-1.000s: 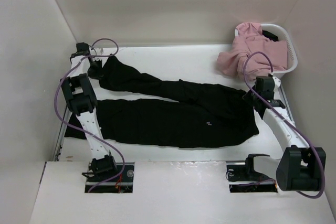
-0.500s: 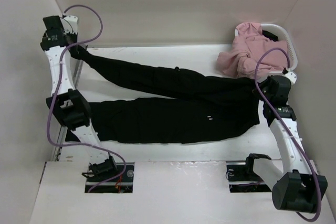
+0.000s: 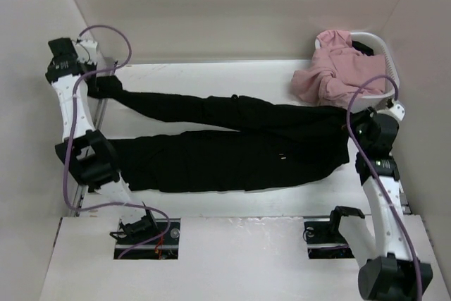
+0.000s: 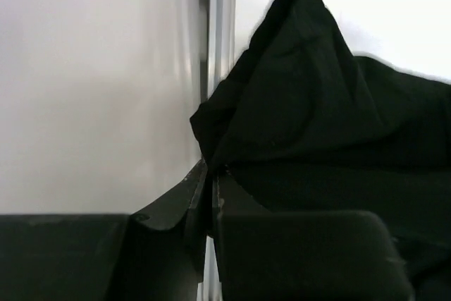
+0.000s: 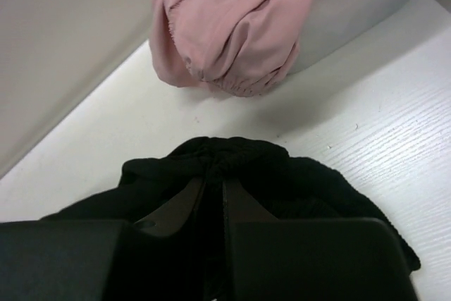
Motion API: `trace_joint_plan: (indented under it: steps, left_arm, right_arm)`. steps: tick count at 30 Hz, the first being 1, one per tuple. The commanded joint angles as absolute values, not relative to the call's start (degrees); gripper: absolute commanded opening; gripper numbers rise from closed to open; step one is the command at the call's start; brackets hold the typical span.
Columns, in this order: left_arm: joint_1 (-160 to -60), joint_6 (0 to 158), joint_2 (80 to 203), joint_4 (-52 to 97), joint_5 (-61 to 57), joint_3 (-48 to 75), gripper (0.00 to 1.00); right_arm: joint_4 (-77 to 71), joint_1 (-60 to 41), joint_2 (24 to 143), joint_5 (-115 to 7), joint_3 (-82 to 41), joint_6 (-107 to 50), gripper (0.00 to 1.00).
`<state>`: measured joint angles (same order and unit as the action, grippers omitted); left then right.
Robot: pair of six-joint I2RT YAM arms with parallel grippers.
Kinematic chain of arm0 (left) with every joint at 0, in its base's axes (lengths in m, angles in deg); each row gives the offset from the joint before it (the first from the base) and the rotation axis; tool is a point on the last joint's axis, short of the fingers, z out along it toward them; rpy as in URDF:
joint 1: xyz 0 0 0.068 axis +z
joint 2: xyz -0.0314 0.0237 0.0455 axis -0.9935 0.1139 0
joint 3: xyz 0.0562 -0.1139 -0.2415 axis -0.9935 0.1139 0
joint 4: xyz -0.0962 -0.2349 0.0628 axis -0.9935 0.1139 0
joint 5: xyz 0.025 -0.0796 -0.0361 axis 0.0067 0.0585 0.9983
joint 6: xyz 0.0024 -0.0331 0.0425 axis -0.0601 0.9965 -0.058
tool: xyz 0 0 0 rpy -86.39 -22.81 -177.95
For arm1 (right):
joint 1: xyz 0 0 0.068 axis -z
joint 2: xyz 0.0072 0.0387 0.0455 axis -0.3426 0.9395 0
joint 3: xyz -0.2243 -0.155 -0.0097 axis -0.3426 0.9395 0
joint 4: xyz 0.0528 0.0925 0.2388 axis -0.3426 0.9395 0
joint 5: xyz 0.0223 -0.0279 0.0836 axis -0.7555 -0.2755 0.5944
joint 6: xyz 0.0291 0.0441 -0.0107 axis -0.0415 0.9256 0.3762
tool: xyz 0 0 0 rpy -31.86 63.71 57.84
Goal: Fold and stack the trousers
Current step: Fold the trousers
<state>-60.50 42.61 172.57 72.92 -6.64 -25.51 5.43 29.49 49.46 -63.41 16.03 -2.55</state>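
Observation:
Black trousers [image 3: 232,142] lie spread across the table, waist at the right, two legs running left. My left gripper [image 3: 99,84] is shut on the cuff of the far leg [image 4: 303,103] at the table's left edge by the rail. My right gripper [image 3: 352,123] is shut on the bunched waistband [image 5: 232,163] at the right end. The far leg is pulled straight between the two grippers. The near leg [image 3: 169,167] lies flat below it.
A white basket [image 3: 386,68] at the back right holds pink trousers [image 3: 338,68] that spill over its rim; they also show in the right wrist view [image 5: 232,26]. A metal rail [image 4: 218,26] and side walls border the table closely on the left.
My left gripper has carried the far leg's cuff outward to the left edge and up. My right gripper has pulled the waistband right. The far leg is now stretched straight.

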Motion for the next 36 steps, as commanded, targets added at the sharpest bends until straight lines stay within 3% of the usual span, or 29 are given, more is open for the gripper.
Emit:
trace_joint_plan:
  steps: [1,5,8,10,15,16,17,20,25,32,34,35,36]
  left_arm:
    - [-55.74,39.88,157.95,72.97,-6.03,-12.14,0.01]
    - [-48.81,35.22,146.69,71.3,-5.67,11.17,0.01]
    - [-44.23,30.74,141.67,69.2,-5.67,24.1,0.01]
    - [-42.2,28.46,139.56,66.83,-5.67,30.18,0.01]
    - [-39.48,25.02,137.61,63.22,-5.23,37.14,0.01]
    - [-39.21,25.02,137.18,62.78,-4.53,37.32,0.01]
    - [-38.86,24.93,137.09,62.43,-4.18,37.32,0.01]
    - [-38.94,25.02,137.44,62.42,-3.56,36.97,0.01]
    - [-38.94,25.46,138.14,61.63,-3.12,36.71,0.02]
    - [-39.03,25.46,138.32,61.02,-3.12,35.04,0.02]
    - [-38.77,25.54,138.32,60.93,-3.03,34.43,0.02]
    - [-38.68,25.81,138.23,60.67,-2.95,34.07,0.02]
    - [-38.59,26.16,138.23,60.49,-2.77,33.64,0.02]
  right_arm:
    - [1.27,30.01,40.37,-63.68,20.07,-0.6,0.01]
    - [11.0,31.06,27.8,-68.24,26.59,6.61,0.14]
    - [19.27,33.52,22.07,-71.33,27.39,8.73,0.37]
    - [25.41,35.36,20.22,-72.91,26.16,10.3,0.52]
    - [42.65,38.1,15.56,-74.41,21.95,20.58,0.75]
    - [45.2,37.84,15.03,-73.98,20.98,22.51,0.84]
    - [48.44,37.66,14.68,-73.88,19.58,24.62,1.0]
    - [53.39,37.31,15.72,-72.4,17.28,27.88,1.0]
    - [48.93,34.41,25.81,-66.06,23.94,35.51,1.0]
    - [35.83,27.29,43.04,-76.25,27.47,39.93,1.0]
    - [33.19,27.11,46.65,-75.29,28.0,39.76,0.84]
    - [31.96,27.11,48.06,-74.42,28.35,39.5,0.7]
    - [31.08,27.02,48.51,-73.98,28.35,39.23,0.49]
